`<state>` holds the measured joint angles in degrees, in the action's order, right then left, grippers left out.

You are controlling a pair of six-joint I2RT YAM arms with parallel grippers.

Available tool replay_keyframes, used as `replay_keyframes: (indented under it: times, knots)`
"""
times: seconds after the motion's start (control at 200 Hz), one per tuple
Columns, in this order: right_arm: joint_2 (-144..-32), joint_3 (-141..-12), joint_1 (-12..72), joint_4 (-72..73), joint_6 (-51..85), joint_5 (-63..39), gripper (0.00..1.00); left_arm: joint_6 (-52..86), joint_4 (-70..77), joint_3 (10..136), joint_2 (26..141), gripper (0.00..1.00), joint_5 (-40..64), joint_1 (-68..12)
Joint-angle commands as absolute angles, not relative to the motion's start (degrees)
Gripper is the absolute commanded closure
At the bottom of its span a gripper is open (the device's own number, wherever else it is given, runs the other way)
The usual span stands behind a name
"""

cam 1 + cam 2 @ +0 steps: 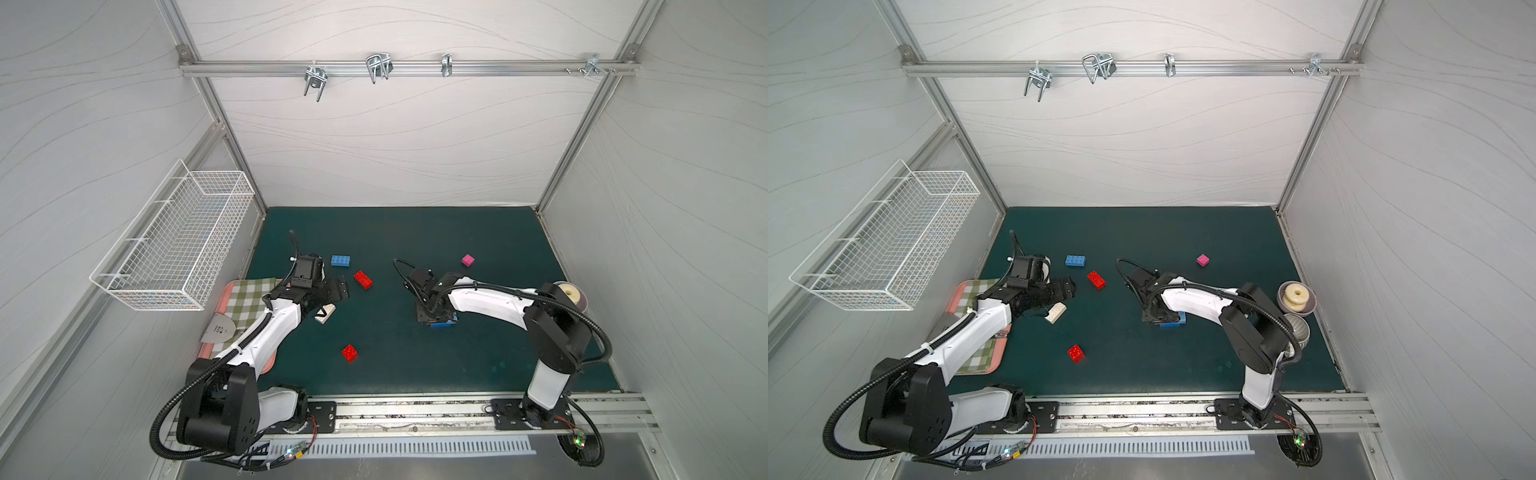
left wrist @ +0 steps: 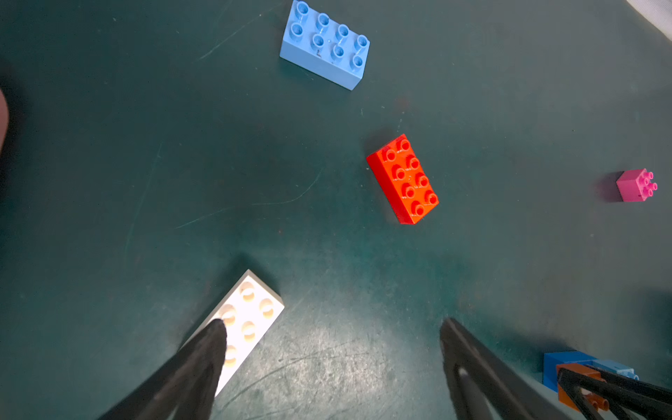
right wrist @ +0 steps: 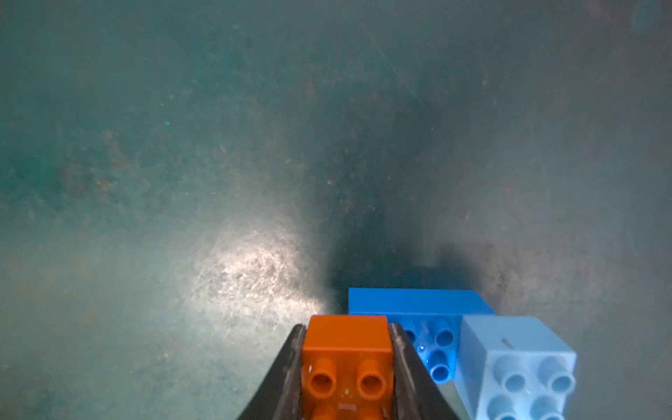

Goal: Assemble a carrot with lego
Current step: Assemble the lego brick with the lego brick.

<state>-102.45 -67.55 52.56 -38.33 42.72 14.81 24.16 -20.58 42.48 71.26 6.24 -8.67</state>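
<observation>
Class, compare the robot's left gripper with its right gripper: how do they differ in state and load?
The left gripper is open; the right gripper is shut. The left gripper holds nothing, one finger by the white brick; the right gripper clamps the orange brick beside the light-blue brick. Both have black fingers low over the green mat.

Glossy smooth plastic: orange brick (image 3: 347, 349) between right gripper (image 3: 346, 326) fingers, light-blue brick (image 3: 520, 367) just beside. Matt, scuffed, scratched dark-green mat (image 3: 182, 145). Matt black, slightly rough fingers (image 2: 196, 363) on left gripper (image 2: 332, 323); shiny white brick (image 2: 254, 309) at one fingertip.
</observation>
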Motion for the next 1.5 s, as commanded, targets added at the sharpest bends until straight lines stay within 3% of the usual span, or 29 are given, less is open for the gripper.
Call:
replay_keyframes:
  times: [0.0,0.41,1.286,1.496]
  knots:
    - [-104.7,-66.3,53.1,-39.6,44.8,15.2,0.93,24.3,-20.8,42.5,70.2,0.08,5.7,-8.9]
    - [-104.0,-62.8,54.0,-38.0,45.2,16.5,1.00,24.3,-20.9,42.5,70.1,0.08,5.3,-9.1]
    - [-103.3,-57.6,51.9,-33.5,46.3,13.2,1.00,24.5,-21.1,42.5,69.9,0.08,4.9,-9.2]
    - [-103.7,-61.3,53.3,-37.6,44.0,16.9,1.00,24.4,-21.0,42.4,69.7,0.08,4.9,-9.2]
